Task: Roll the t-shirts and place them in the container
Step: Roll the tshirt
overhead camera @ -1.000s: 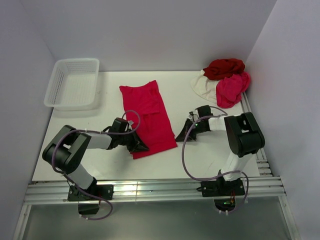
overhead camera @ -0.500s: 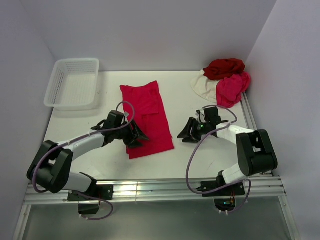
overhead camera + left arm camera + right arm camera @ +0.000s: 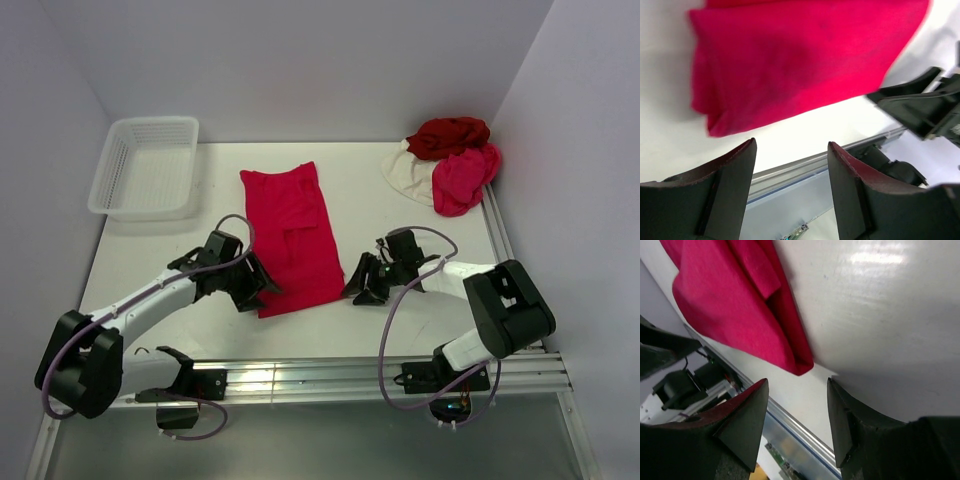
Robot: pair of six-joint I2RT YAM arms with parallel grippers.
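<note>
The white table (image 3: 360, 190) carries a mesh basket (image 3: 148, 165) at its far left. The crimson shirt (image 3: 293, 235) lies flat mid-table, folded into a long strip that runs from the far side toward the arms. A pile of dark red, pink and cream shirts (image 3: 450, 160) sits in the far right corner. The left gripper (image 3: 790, 145) is low at the strip's near left corner, jaws apart and empty. The right gripper (image 3: 797, 382) is just beside the near right corner, also spread and holding nothing.
</note>
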